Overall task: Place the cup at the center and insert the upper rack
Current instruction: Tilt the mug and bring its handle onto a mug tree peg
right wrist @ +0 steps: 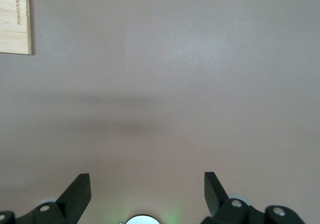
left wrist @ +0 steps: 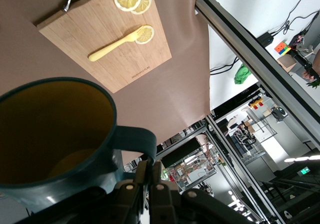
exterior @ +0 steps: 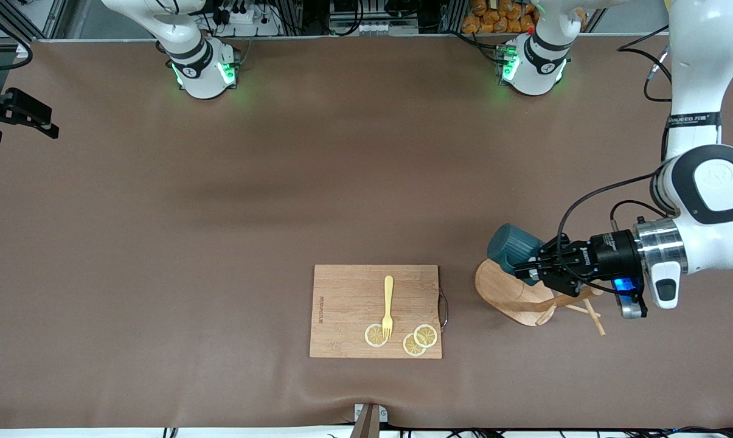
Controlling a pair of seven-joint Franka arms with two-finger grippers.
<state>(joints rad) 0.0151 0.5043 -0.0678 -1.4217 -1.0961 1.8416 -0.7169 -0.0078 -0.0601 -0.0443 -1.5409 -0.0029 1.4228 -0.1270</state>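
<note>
The dark teal cup (exterior: pixel 511 245) is held on its side in the air by my left gripper (exterior: pixel 529 269), which is shut on its handle (left wrist: pixel 139 136). The left wrist view shows the cup's mustard-yellow inside (left wrist: pixel 52 129) and the fingers (left wrist: pixel 142 171) pinching the handle. The cup hangs just over the upper rack (exterior: pixel 509 294), a light wooden mug tree that stands upright on the table, with its oval base flat and its pegs (exterior: pixel 588 309) under my left wrist. My right gripper (right wrist: pixel 147 184) is open and empty over bare table; it shows at the left edge of the front view.
A rectangular wooden cutting board (exterior: pixel 348 298) lies near the table's front edge, beside the mug tree toward the right arm's end. It carries a yellow fork (exterior: pixel 389 304) and three lemon slices (exterior: pixel 420 339). My black right gripper sticks in at the right arm's end.
</note>
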